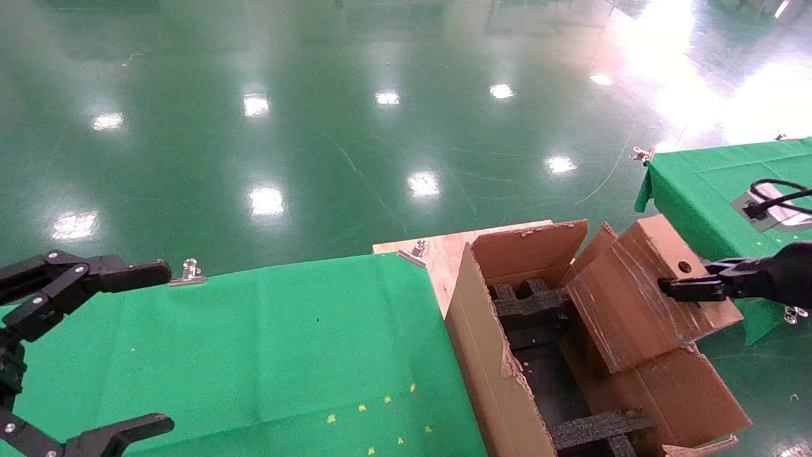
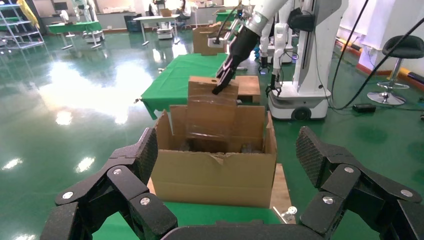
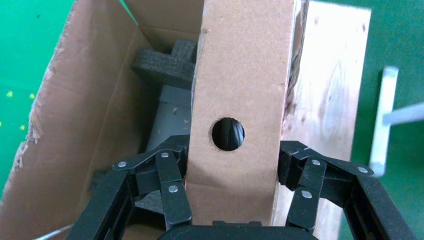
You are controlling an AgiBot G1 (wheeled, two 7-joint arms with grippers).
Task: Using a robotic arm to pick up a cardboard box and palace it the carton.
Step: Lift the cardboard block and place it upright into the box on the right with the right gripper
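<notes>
Robotics lab / test hall: glossy green epoxy floor (image 1: 317, 127) w/ ceiling-light glare, several green-cloth tables (image 2: 185, 75), wheeled white robot base (image 2: 305, 95), metal shelving (image 2: 15, 30), office chair (image 2: 400, 55), cables.

A: What's the right gripper (image 3: 232, 172) doing?
B: Clamped on both sides of the box (image 3: 245, 100), its narrow holed side facing the camera.
A: And below?
B: The carton (image 3: 75, 125), black foam (image 3: 165, 65) inside.
</notes>
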